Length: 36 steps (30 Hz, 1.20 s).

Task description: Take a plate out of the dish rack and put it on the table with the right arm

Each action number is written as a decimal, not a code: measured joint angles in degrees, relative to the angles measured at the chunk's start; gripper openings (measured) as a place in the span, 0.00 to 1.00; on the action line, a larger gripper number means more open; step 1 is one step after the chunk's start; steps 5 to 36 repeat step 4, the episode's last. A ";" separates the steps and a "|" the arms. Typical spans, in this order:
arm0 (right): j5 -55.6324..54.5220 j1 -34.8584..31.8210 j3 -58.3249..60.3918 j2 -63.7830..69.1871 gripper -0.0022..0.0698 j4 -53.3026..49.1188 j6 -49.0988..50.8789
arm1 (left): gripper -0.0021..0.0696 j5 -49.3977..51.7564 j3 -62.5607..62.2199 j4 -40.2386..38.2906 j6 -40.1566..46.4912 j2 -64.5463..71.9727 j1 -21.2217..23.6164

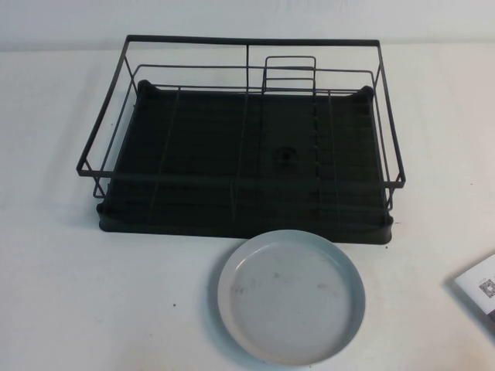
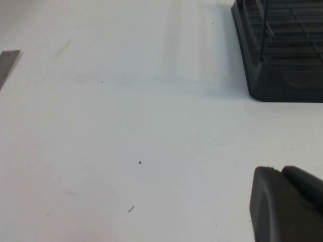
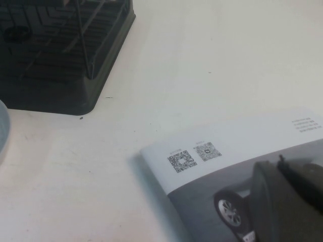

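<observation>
The pale grey-blue plate (image 1: 291, 297) lies flat on the white table (image 1: 77, 294), just in front of the dish rack's front edge, right of centre. The black wire dish rack (image 1: 247, 40) stands behind it with only its small wire holder (image 1: 290, 73) inside. Neither arm shows in the high view. My right gripper (image 3: 280, 166) is shut and empty, low over a printed card, with the rack's corner (image 3: 50, 55) and a sliver of the plate's rim (image 3: 2, 131) beyond it. My left gripper (image 2: 280, 174) is shut and empty over bare table, near the rack's corner (image 2: 282, 55).
A white card (image 1: 481, 287) with QR-like marks and a car picture lies at the table's right edge; it shows under the right gripper in the right wrist view (image 3: 227, 151). A grey strip (image 2: 7, 63) lies at the table's far left.
</observation>
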 joint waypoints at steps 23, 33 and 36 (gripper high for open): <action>0.00 0.00 0.00 0.00 0.00 0.00 0.00 | 0.02 0.00 0.00 0.00 0.00 0.00 0.00; 0.00 0.00 0.00 0.00 0.00 0.00 0.00 | 0.02 0.00 0.00 0.00 0.00 0.00 0.00; 0.00 0.00 0.00 0.00 0.00 0.00 0.00 | 0.02 0.00 0.00 0.00 0.00 0.00 0.00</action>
